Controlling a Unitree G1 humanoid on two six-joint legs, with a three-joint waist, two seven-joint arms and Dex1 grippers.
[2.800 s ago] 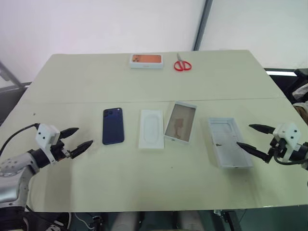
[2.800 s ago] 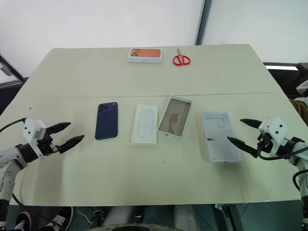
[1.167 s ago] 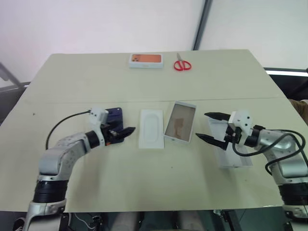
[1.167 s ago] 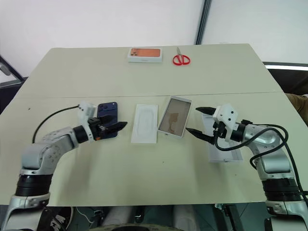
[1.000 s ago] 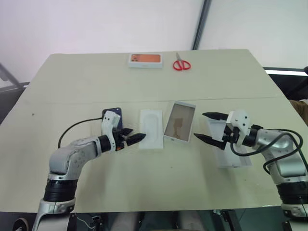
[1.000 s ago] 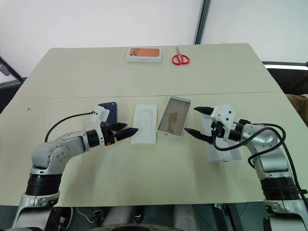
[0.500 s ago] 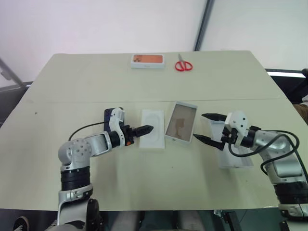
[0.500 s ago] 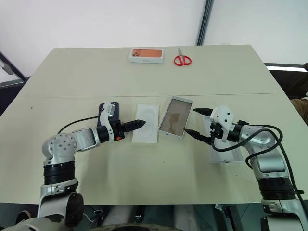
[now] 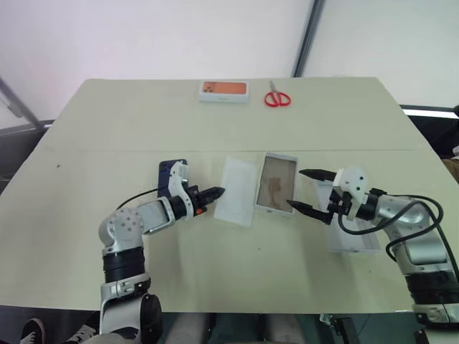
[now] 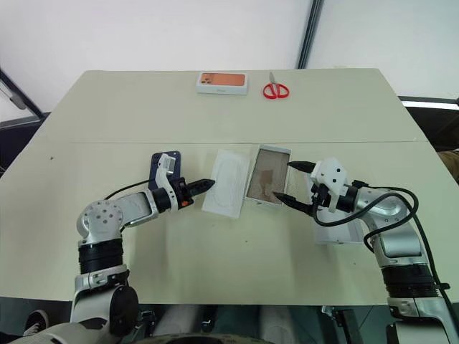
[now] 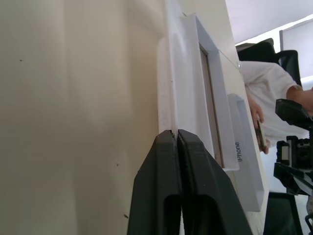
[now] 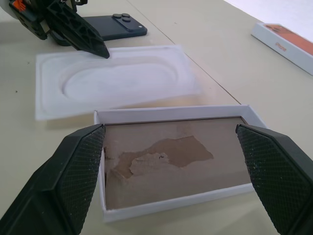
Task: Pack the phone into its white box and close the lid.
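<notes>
The dark blue phone (image 9: 168, 172) lies flat left of centre, partly behind my left wrist. My left gripper (image 9: 216, 191) reaches past it and is shut on the near edge of the flat white insert (image 10: 228, 183), as the left wrist view (image 11: 172, 132) shows. The insert is held skewed just off the table beside the white box (image 9: 277, 184), whose brown floor (image 12: 171, 156) is bare. My right gripper (image 10: 285, 180) hovers open just right of the box, pointing at it. The lid (image 9: 353, 233) lies hollow side up under my right forearm.
A white box with an orange phone print (image 9: 223, 90) and red scissors (image 9: 277, 97) lie at the table's far edge. A seated person (image 11: 266, 105) shows beyond the table in the left wrist view.
My left gripper has reached on past the phone and closed at the insert's edge. The insert has skewed toward the white box. The right gripper has moved toward the box and stayed open.
</notes>
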